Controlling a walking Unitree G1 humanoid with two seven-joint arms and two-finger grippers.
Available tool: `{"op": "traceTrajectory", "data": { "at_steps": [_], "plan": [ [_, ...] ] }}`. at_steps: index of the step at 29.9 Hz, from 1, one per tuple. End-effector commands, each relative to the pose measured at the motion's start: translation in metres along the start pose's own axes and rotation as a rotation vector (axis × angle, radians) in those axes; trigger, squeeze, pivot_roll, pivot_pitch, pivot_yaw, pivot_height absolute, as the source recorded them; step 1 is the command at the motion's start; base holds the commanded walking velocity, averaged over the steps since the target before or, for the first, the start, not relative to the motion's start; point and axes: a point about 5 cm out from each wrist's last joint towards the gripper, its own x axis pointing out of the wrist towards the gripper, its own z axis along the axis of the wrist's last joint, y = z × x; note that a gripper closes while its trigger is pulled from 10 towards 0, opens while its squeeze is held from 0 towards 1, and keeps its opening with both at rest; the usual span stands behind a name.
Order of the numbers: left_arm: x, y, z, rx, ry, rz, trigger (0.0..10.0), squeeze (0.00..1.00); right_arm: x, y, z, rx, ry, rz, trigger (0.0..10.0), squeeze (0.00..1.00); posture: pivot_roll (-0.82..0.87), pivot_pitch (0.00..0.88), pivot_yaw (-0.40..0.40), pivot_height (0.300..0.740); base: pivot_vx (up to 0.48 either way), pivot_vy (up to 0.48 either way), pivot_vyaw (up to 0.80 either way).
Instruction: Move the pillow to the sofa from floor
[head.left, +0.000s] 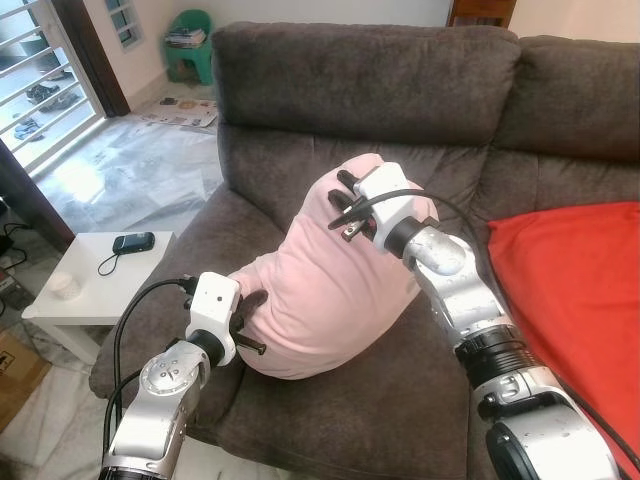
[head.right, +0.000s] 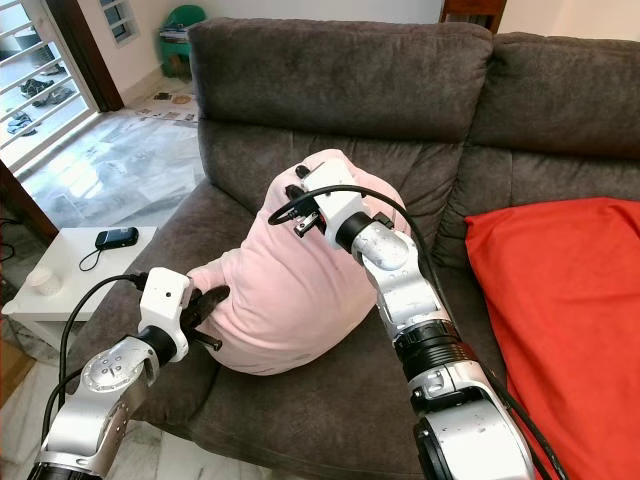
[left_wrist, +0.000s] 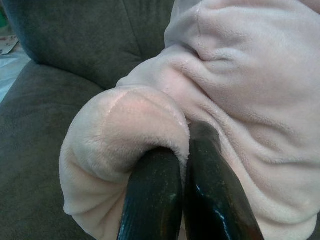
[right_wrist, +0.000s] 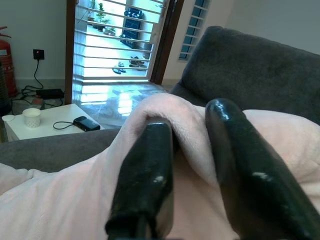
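A soft pink pillow (head.left: 330, 300) stands bunched up on the seat of the dark grey sofa (head.left: 360, 90), leaning toward the backrest. My left gripper (head.left: 250, 305) is shut on the pillow's lower left corner; in the left wrist view its fingers (left_wrist: 150, 200) pinch a rolled fold of pink fabric (left_wrist: 125, 125). My right gripper (head.left: 345, 195) is at the pillow's top, shut on a fold there; the right wrist view has pink fabric (right_wrist: 185, 125) squeezed between its fingertips (right_wrist: 150, 165).
A red cushion (head.left: 570, 290) covers the sofa seat to the right. A white side table (head.left: 90, 300) stands left of the sofa arm with a phone (head.left: 132, 242) and a small cup (head.left: 66, 286). A green stool (head.left: 190, 45) is far back.
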Motion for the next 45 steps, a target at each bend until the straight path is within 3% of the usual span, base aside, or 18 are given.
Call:
{"op": "traceTrajectory", "data": {
  "at_steps": [1, 7, 11, 15, 21, 22, 23, 29, 31, 32, 34, 36, 42, 45],
  "plan": [
    [0.005, -0.011, 0.025, 0.031, -0.107, -0.047, 10.0, 0.00, 0.012, 0.018, 0.017, -0.017, -0.077, 0.091, 10.0, 1.00, -0.04, 0.041, 0.048, 0.740, 0.000, 0.000, 0.00],
    [0.005, 0.000, 0.024, 0.018, -0.119, 0.063, 10.0, 0.00, 0.012, 0.018, 0.017, -0.014, -0.081, 0.089, 10.0, 1.00, -0.04, 0.041, 0.048, 0.740, 0.000, 0.000, 0.00],
    [0.005, 0.013, 0.018, 0.007, -0.107, 0.202, 10.0, 0.00, 0.011, 0.020, 0.016, -0.011, -0.081, 0.092, 10.0, 1.00, -0.03, 0.042, 0.045, 0.740, 0.000, 0.000, 0.00],
    [0.002, 0.033, 0.010, -0.019, -0.071, 0.415, 10.0, 0.00, 0.010, 0.020, 0.014, -0.009, -0.078, 0.089, 10.0, 1.00, -0.03, 0.043, 0.045, 0.740, 0.000, 0.000, 0.00],
    [0.001, 0.036, 0.000, -0.042, -0.029, 0.448, 10.0, 0.00, 0.010, 0.020, 0.013, -0.016, -0.074, 0.079, 10.0, 1.00, -0.04, 0.045, 0.046, 0.740, 0.000, 0.000, 0.00],
    [0.001, 0.037, -0.005, -0.044, -0.004, 0.470, 10.0, 0.00, 0.009, 0.019, 0.012, -0.025, -0.069, 0.061, 10.0, 0.18, -0.04, 0.047, 0.048, 0.740, 0.000, 0.000, 0.00],
    [0.001, 0.037, -0.008, -0.052, 0.005, 0.482, 10.0, 0.00, 0.008, 0.017, 0.011, -0.026, -0.067, 0.040, 10.0, 0.00, -0.04, 0.047, 0.048, 0.740, 0.000, 0.000, 0.00],
    [0.003, 0.039, -0.011, -0.060, 0.019, 0.516, 10.0, 0.00, 0.005, 0.011, 0.008, -0.017, -0.062, -0.030, 10.0, 0.00, -0.04, 0.051, 0.048, 0.740, 0.000, 0.000, 0.00],
    [0.002, 0.049, -0.015, -0.083, 0.038, 0.617, 10.0, 0.00, 0.002, 0.008, 0.005, -0.009, -0.054, -0.058, 10.0, 0.00, -0.04, 0.052, 0.050, 0.740, 0.000, 0.000, 0.00],
    [0.002, 0.049, -0.015, -0.083, 0.038, 0.617, 10.0, 0.00, 0.002, 0.008, 0.005, -0.009, -0.054, -0.058, 10.0, 0.00, -0.04, 0.052, 0.050, 0.740, 0.000, 0.000, 0.00],
    [-0.011, 0.074, -0.023, -0.195, 0.057, 0.855, 10.0, 0.00, -0.005, 0.004, 0.000, -0.006, -0.042, -0.085, 10.0, 0.00, -0.05, 0.054, 0.051, 0.740, 0.000, 0.000, 0.00],
    [-0.023, 0.089, -0.025, -0.208, 0.046, 0.974, 10.0, 0.00, -0.010, 0.003, -0.003, 0.000, -0.035, -0.104, 10.0, 0.00, -0.05, 0.056, 0.053, 0.740, 0.000, 0.000, 0.00],
    [-0.040, 0.102, -0.024, -0.213, 0.013, 1.113, 10.0, 0.00, -0.015, 0.003, -0.009, 0.008, -0.018, -0.120, 10.0, 0.00, -0.05, 0.059, 0.054, 0.740, 0.000, 0.000, 0.00],
    [-0.041, 0.102, -0.025, -0.229, 0.011, 1.129, 10.0, 0.00, -0.017, 0.004, -0.011, 0.014, -0.012, -0.126, 10.0, 0.00, -0.05, 0.060, 0.052, 0.740, 0.000, 0.000, 0.00]
  ]
}}
